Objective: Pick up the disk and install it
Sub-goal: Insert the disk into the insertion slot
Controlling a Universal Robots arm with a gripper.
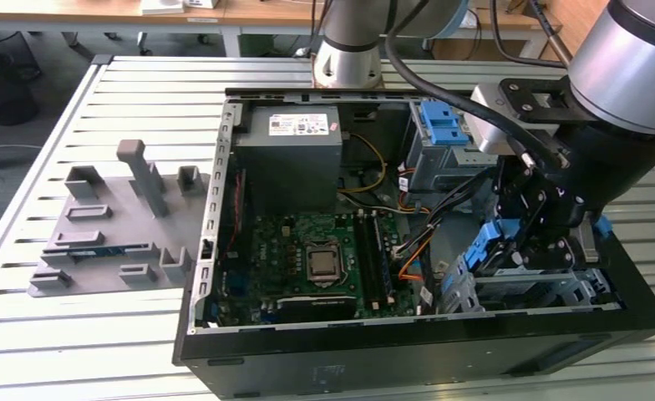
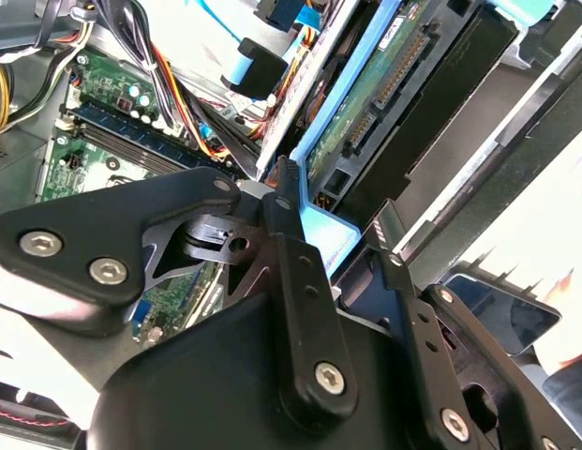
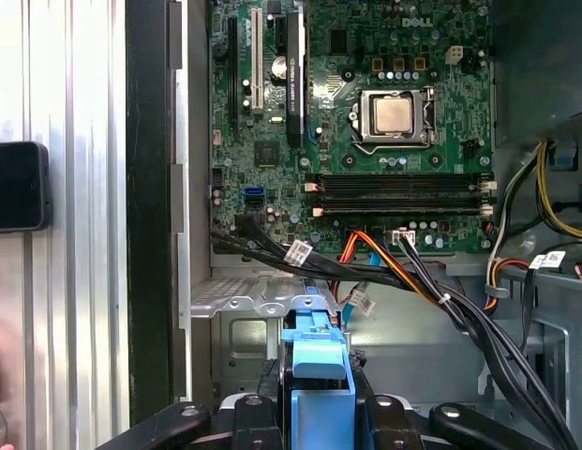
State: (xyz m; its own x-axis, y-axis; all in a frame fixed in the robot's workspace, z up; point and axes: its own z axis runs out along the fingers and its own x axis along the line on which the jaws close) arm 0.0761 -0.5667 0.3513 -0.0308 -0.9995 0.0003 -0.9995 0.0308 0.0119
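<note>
An open black computer case [image 1: 417, 359] is laid on its side on a slatted metal table [image 1: 60, 351], and its thin upright walls form a hard rim around everything inside. The most open room is found above the flat green motherboard [image 1: 311, 251], which lies low in the middle. Room is tighter at the corner on the exterior view's right, where a silver sheet-metal drive cage [image 1: 540, 288] with folded, perforated edges is set against the case wall. A bundle of black, orange and red cables [image 3: 412, 272] is strung just beside that cage. A boxy grey power supply [image 1: 294, 146] is seated at the far wall, and a light-blue ribbed latch [image 1: 444, 125] is seen near it. The black gripper [image 1: 534, 251] is hung over the cage, clenched on the disk [image 1: 484, 246]: in the second wrist view its slim, bolted fingers [image 2: 300, 281] are pressed against the smooth blue plastic bracket from both sides. The disk is held tilted on edge, above the cage and not yet seated, with its connector edge and green circuit underside exposed.
</note>
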